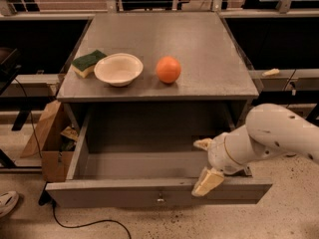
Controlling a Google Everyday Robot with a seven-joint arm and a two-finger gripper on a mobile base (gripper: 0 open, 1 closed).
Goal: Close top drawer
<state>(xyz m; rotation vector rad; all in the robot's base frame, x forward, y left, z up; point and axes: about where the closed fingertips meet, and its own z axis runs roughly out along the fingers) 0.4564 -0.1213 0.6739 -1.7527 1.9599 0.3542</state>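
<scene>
The top drawer is pulled far out of the grey cabinet and its deep box is empty. Its long flat front panel faces me, with a small metal knob at its centre. My gripper is at the drawer's front right, just right of the knob. Its fingers are spread. One fingertip is over the drawer's inside and the other lies against the top edge of the front panel. The white arm comes in from the right.
On the cabinet top sit a green-and-yellow sponge, a white bowl and an orange. A cardboard box stands on the floor at the left, with a cable and a shoe near it.
</scene>
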